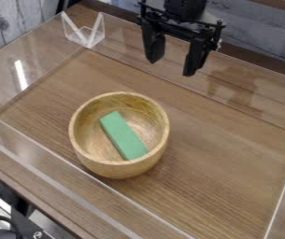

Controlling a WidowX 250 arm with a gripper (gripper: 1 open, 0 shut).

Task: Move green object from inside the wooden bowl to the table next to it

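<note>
A mint-green flat block, the green object [123,135], lies slanted inside the round light wooden bowl [87,153], which sits left of centre on the brown wood-grain table [220,140]. My black gripper [172,54] hangs at the top of the view, well behind and to the right of the bowl, pointing down. Its two fingers [193,56] stand wide apart with nothing between them. It touches neither the bowl nor the block.
Clear acrylic walls [57,191] border the table on all sides, with a low front panel near the bowl. A small clear triangular bracket [82,33] stands at the back left. Bare tabletop lies to the right of the bowl.
</note>
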